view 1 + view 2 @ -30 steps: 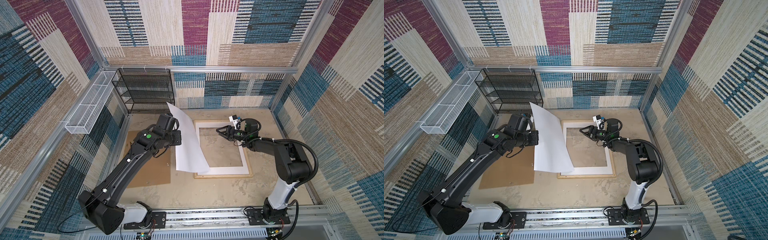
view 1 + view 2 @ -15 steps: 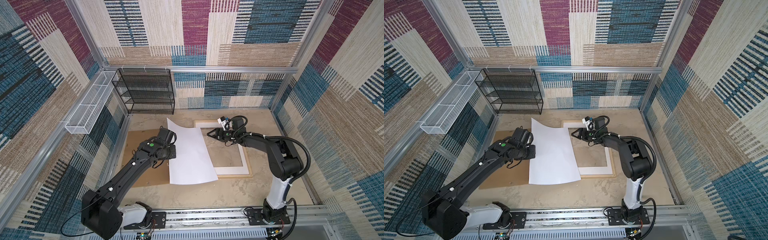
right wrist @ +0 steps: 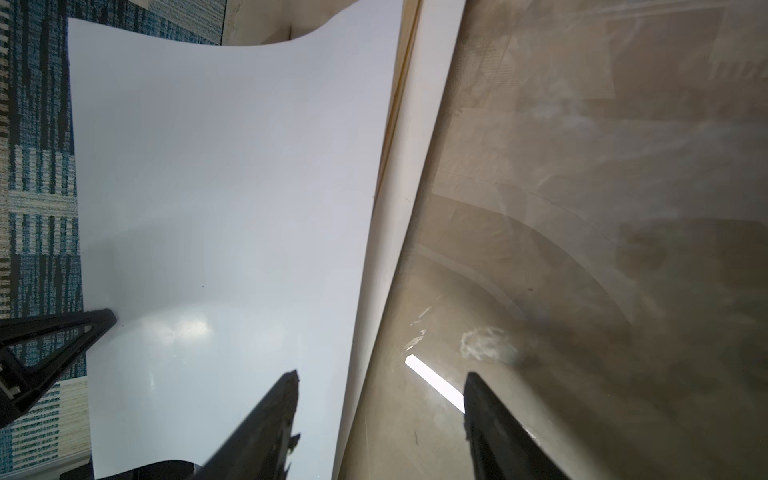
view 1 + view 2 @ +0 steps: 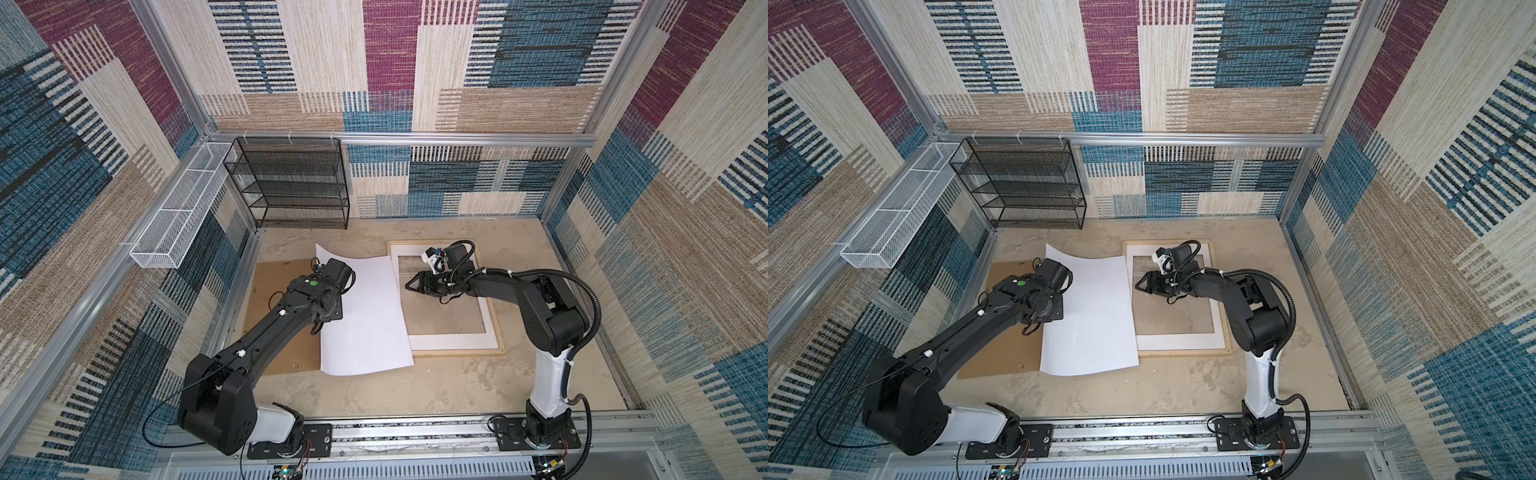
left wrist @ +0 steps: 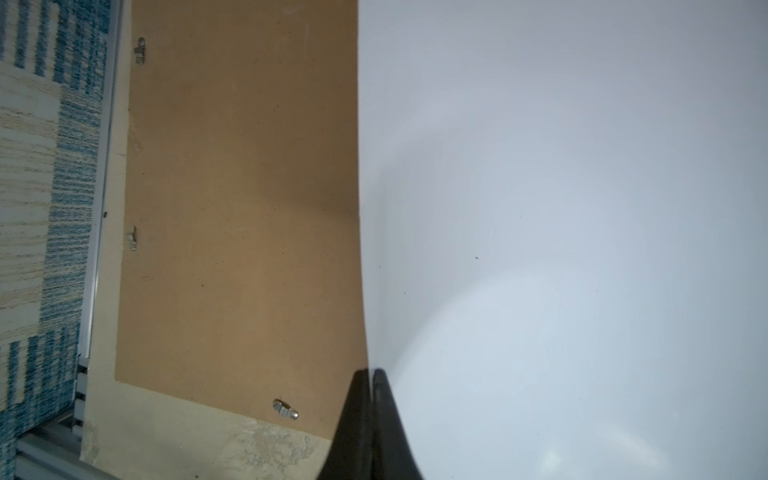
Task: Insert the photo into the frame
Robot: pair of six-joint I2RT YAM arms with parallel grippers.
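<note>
Your left gripper (image 5: 368, 376) pinches the large white-backed paper photo (image 4: 365, 316); your right gripper (image 3: 382, 376) hangs open, empty, above the pale wooden frame (image 4: 457, 353).

Patchwork woven wall panels (image 4: 395, 62) enclose a mottled beige bench (image 4: 436, 386); black mesh shelf rack (image 4: 291, 183) at rear, white wire basket (image 4: 183, 208) on left wall.

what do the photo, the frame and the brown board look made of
photo: thin paper, smooth faintly glossy white back; it curls at a corner.
frame: pale matte wood bars; clear pane showing reflections, glass or plastic unclear.
brown board: likely fibreboard, uniform matte surface.
</note>
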